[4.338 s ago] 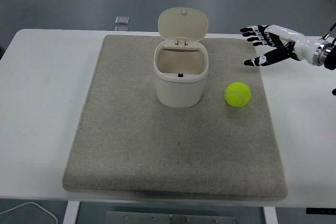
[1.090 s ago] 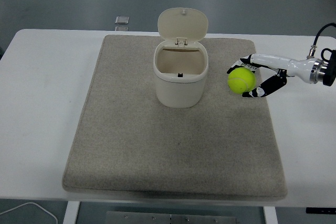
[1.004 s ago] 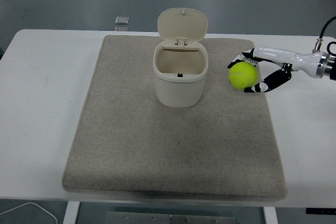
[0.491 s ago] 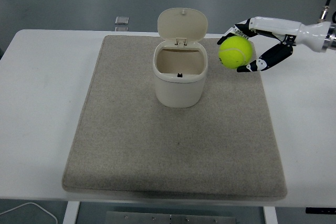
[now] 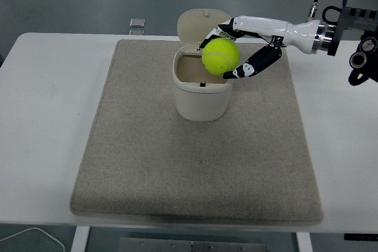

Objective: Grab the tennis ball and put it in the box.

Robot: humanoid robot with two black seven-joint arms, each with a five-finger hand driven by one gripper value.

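Ball carried up off the mat and now over the box mouth.

The tennis ball (image 5: 220, 56), half a second ago out at the box's 3 o'clock, now hangs above the right part of the open box (image 5: 202, 90), so only the drop seems left. The right hand (image 5: 239, 50) grips it, fingers curled over the top, thumb beneath, nothing else touched, above the grey mat (image 5: 198, 146) on the white surface (image 5: 44, 104).

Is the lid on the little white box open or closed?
Open. The lid stands tipped up behind the box, and you can see down into its opening.
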